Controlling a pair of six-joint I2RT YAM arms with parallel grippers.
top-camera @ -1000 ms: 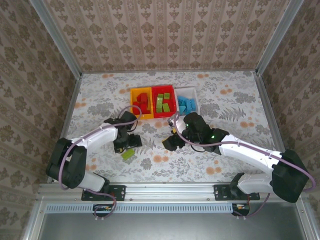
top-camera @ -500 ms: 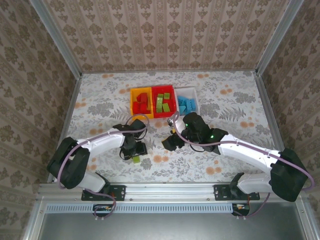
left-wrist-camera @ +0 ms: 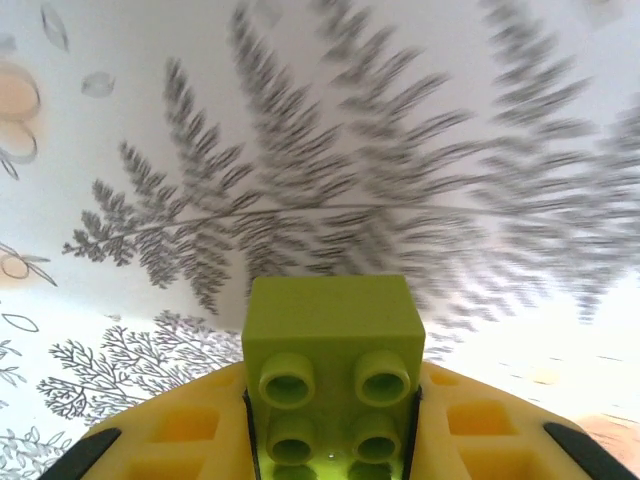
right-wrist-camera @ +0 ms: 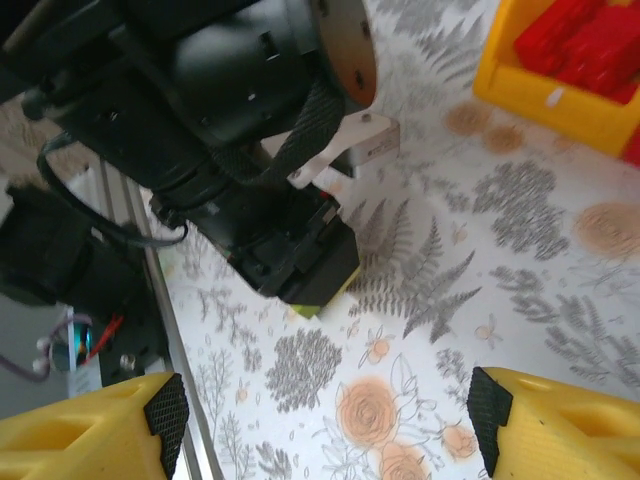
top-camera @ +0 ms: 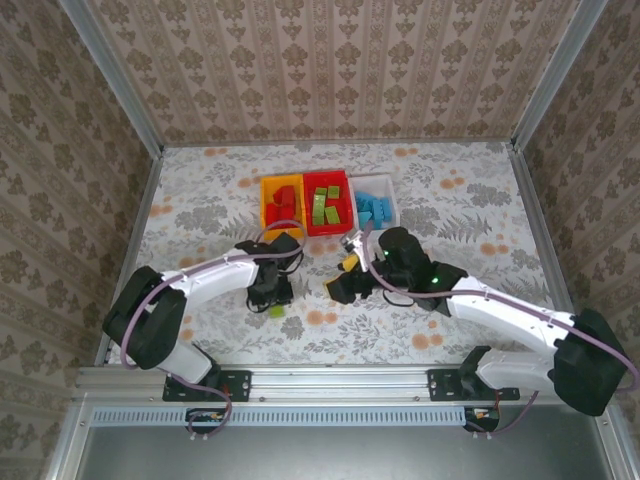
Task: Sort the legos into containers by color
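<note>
lime green lego [left-wrist-camera: 333, 345] sat on the table [left-wrist-camera: 330, 150] pinched by your left gripper [left-wrist-camera: 330, 425], while your right gripper [right-wrist-camera: 328, 408] hung open and empty.

No readable text, label, brand, number or sign anywhere I look. Stud tops of lime green brick [left-wrist-camera: 332, 345]: lettering, if any, too blurred to tell. Small white mark on wall of yellow-orange bin [right-wrist-camera: 520, 85]: too small to read.
</note>
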